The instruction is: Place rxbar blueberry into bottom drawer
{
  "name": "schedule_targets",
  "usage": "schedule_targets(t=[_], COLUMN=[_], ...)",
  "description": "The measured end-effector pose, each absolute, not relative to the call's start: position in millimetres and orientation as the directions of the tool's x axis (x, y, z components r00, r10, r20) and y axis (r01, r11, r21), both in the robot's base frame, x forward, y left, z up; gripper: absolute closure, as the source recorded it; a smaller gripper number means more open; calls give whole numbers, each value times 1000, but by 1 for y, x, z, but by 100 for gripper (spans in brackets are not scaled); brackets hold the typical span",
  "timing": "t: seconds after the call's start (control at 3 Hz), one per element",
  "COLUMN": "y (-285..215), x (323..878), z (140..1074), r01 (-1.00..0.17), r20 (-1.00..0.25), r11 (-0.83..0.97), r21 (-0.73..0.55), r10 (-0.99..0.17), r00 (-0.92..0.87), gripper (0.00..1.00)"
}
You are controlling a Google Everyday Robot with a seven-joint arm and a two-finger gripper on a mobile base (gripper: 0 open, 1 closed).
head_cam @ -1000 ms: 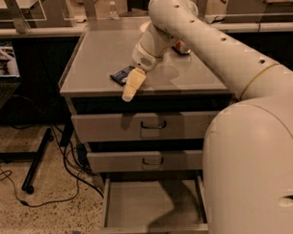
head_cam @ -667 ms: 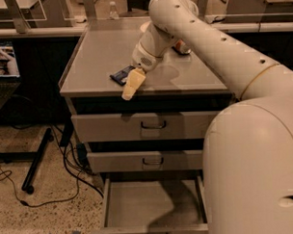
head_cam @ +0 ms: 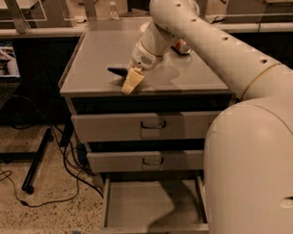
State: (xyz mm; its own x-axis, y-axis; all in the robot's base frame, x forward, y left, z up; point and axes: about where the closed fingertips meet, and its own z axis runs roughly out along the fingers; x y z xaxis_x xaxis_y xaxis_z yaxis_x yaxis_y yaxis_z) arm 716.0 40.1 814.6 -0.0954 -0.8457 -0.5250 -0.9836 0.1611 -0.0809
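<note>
The rxbar blueberry point(head_cam: 117, 71), a small dark navy bar, is at the front middle of the grey cabinet top point(head_cam: 96, 53). My gripper point(head_cam: 131, 81) reaches down from the right, its cream tip right beside the bar's right end, near the front edge. The view does not show whether it touches the bar. The bottom drawer point(head_cam: 154, 205) is pulled out, and its tray shows nothing inside except the arm's shadow. The two drawers above it are closed.
A reddish can point(head_cam: 181, 46) lies on the cabinet top behind my arm. A clear bottle point(head_cam: 113, 9) stands on the counter behind. Cables and a black stand leg point(head_cam: 37, 161) lie on the floor at the left. My large white arm fills the right side.
My gripper tip and the bar beside it sit slightly higher in the view than before. The drawers have not moved.
</note>
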Motion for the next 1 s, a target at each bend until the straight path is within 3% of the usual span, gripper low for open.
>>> schedule_targets(t=[0.33, 0.67, 1.0], y=[40, 40, 39], x=[716, 716, 714], z=[815, 815, 823], r01=[-984, -984, -984], r20=[-525, -525, -525], r11=[161, 161, 161], r21=[-81, -81, -81], r10=[-846, -846, -846], r00=[-95, -95, -95], gripper=[94, 100, 100])
